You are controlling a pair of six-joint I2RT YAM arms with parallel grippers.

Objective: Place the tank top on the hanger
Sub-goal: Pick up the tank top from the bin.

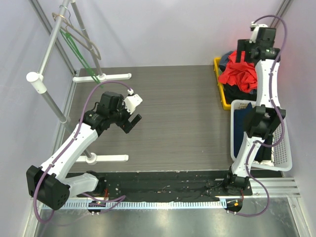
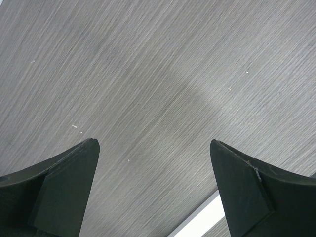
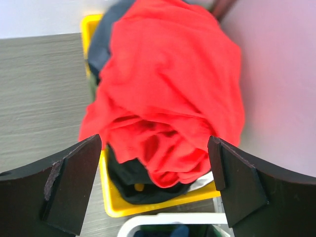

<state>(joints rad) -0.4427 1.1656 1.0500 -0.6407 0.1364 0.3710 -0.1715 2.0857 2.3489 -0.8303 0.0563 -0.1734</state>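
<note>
Both pairs of jaws stand wide apart, gripping nothing. The right jaws hang above the one red tank top (image 3: 173,89), which lies crumpled on dark clothes (image 3: 101,44) in a yellow bin (image 3: 148,206) at the counter's (image 1: 173,108) far right; its folds hide any chest mark. The left jaws face bare counter. Two hangers hang on the rack (image 1: 49,47) far left: the thin green hanger (image 1: 79,53), hard to trace, and a grey one (image 1: 89,42).

A yellow bin (image 1: 220,91) of dark clothes (image 3: 100,44) adjoins a white basket (image 1: 286,153) — metal rack (image 1: 48,49) well apart.
</note>
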